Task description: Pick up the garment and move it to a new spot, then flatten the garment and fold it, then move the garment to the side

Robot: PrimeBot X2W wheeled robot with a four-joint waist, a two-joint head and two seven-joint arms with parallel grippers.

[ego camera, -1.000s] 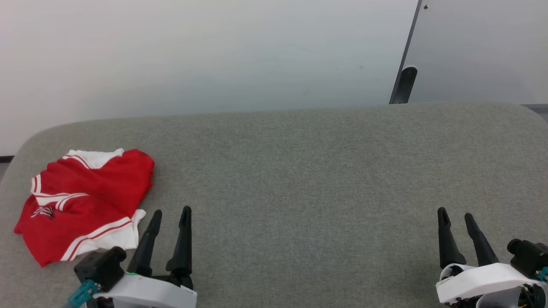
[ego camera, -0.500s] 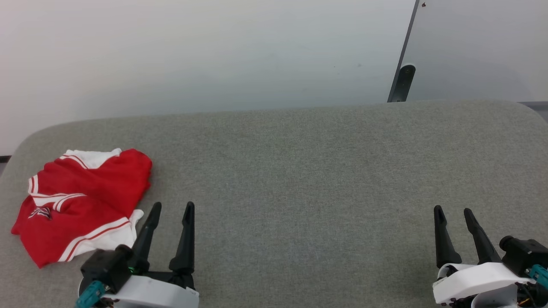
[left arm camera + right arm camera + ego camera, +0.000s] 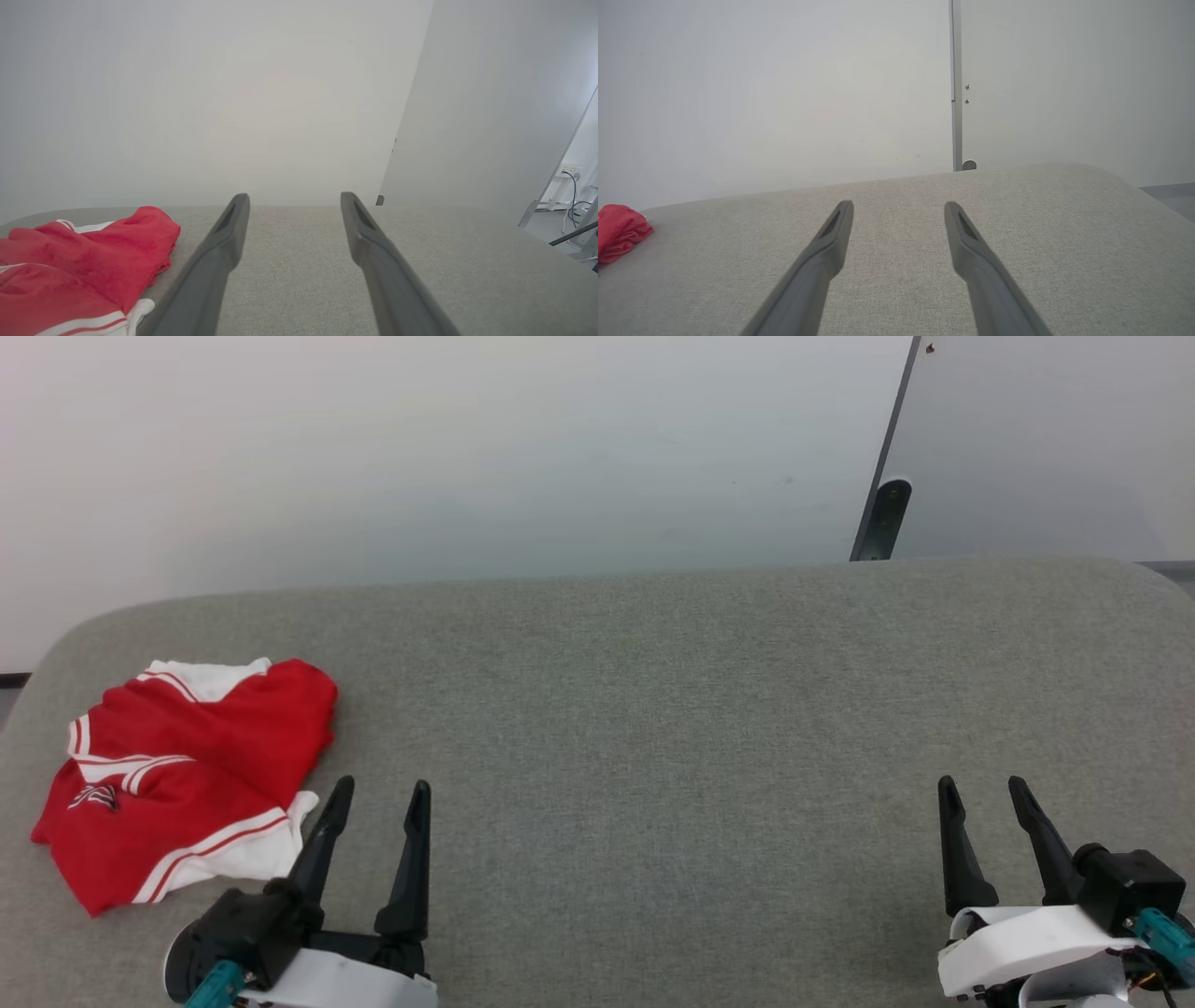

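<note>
Wide-apart jaws, grey surface, garment far left

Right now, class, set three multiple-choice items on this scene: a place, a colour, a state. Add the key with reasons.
1. Where on the grey surface does the garment lie? A. left side B. centre C. right side
2. Besides red, which colour shows most on it? A. blue B. white C. yellow
3. How do the left gripper and right gripper stand? A. both open, empty B. both shut C. one holding cloth
Key: 1A, beside the left gripper; 2B, white bands edge the red; 3A, fingers spread, nothing between.
</note>
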